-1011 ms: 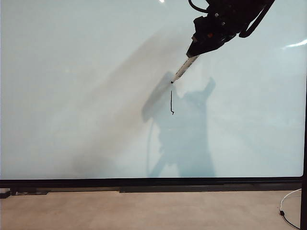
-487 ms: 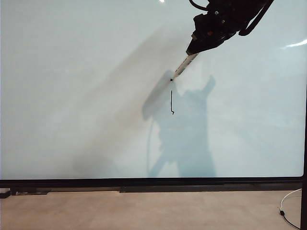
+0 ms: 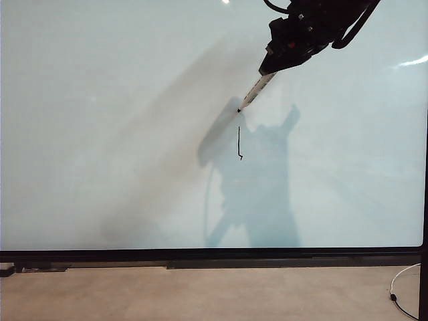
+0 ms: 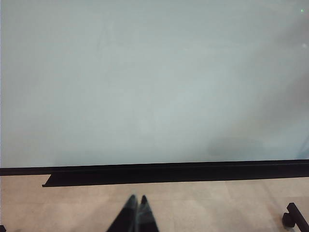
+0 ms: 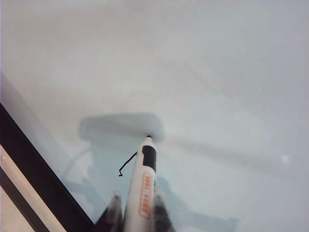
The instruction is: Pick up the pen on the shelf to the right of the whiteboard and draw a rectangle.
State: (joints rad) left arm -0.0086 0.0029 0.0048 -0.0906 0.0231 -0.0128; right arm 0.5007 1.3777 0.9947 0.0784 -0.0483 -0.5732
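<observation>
Drawing is under way, judged from the exterior view: the right gripper (image 3: 271, 67) comes in from the upper right corner of the whiteboard (image 3: 100, 134), clamped on the pen (image 3: 255, 91), whose black tip sits at the board surface just above one short vertical stroke (image 3: 239, 142) with a small hook at its lower end. Only this one side of the rectangle exists, so the task is in its early part. The next move, as a judgement, calls for steady tip pressure and a sideways pass to lay the top edge, then a clean corner. The board is glossy, pale grey-white, thin black frame along its bottom edge, with ceiling lights reflected and the arm's shadow cast across it.

Left wrist view: the left gripper (image 4: 136, 208) is parked low, near the board's bottom edge and well apart from the work, its dark tapered fingers pressed together and holding nothing.

Right wrist view: the slim white pen barrel (image 5: 145, 188) carries red lettering and a black collar, and runs between the two dark fingers (image 5: 112, 212). Its tip meets the board (image 5: 217, 72), with the thin, slightly wobbly line (image 5: 126, 164) just beside it.
</observation>
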